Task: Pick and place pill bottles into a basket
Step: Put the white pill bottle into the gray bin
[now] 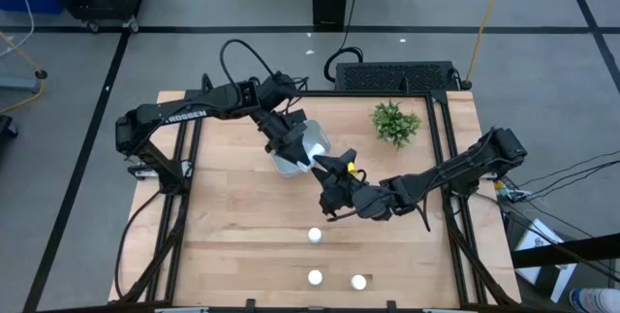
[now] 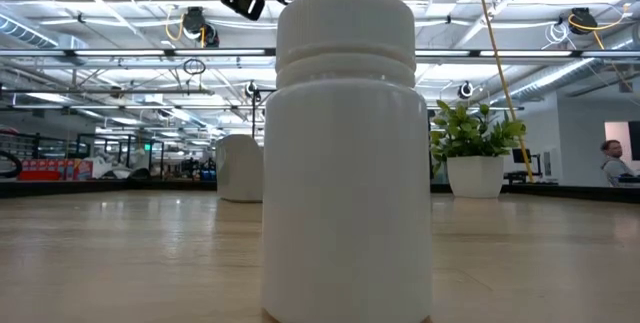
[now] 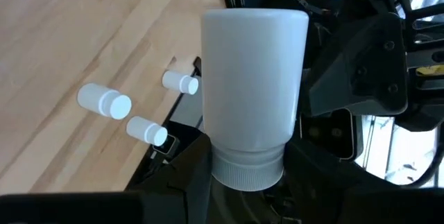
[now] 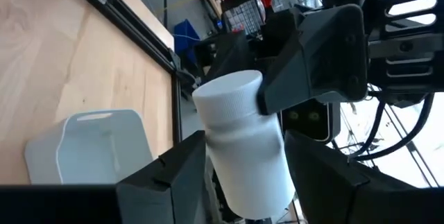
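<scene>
Both the left tool point(image 1: 302, 154) and right tool point(image 1: 327, 166) clamp one pill bottle point(image 3: 253, 92) above the basket point(image 1: 295, 164).

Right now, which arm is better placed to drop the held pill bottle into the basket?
Left. Its tool sits over the basket and grips the pill bottle at its cap end; the right tool holds the other end.

Overhead down; low level, bottle point(image 2: 346, 153) close; wrists share bottle
</scene>
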You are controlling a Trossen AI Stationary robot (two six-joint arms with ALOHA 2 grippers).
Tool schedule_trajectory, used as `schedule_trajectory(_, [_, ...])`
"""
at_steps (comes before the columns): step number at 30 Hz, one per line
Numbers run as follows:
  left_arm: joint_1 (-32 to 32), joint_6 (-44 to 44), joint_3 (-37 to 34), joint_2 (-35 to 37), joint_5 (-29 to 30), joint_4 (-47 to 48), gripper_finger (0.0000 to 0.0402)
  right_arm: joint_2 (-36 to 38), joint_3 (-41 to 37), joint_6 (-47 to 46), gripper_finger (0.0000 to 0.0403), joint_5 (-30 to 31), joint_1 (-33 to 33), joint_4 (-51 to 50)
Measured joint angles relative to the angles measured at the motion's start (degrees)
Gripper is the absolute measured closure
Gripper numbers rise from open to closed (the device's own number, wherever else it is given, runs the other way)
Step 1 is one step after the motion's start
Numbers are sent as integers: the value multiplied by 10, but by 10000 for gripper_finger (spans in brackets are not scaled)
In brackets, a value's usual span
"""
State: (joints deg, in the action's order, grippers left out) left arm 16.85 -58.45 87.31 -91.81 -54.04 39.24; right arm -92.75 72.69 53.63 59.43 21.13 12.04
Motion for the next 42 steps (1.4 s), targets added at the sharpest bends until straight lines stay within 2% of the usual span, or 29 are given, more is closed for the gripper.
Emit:
schedule_trajectory(7, [-1, -18, 0, 0, 1, -9, 246, 0, 0, -11, 215, -13, -11, 0])
schedule_trajectory(13, [-2, -32, 0, 0, -5, -20, 226, 1, 0, -17, 250, -12, -11, 3])
schedule_trajectory(17, [-2, -27, -1, 0, -11, -16, 234, 1, 0, -17, 274, -23, -11, 5])
schedule_trajectory(21, [-1, -28, -1, 0, -18, -12, 245, 1, 0, -19, 277, -26, -11, 7])
schedule_trajectory(28, [-1, -21, -1, 0, -20, -9, 228, 1, 0, -37, 225, -29, -14, 11])
schedule_trajectory(32, [-1, -21, -1, 0, -24, -13, 241, 1, -11, -47, 182, -32, -20, 22])
schedule_trajectory(37, [-2, -26, -1, -1, -29, -10, 246, 1, -34, -2, 139, -28, -24, 47])
schedule_trajectory(42, [-9, -37, -1, -1, -32, -10, 228, 1, -65, 60, 130, -34, -22, 116])
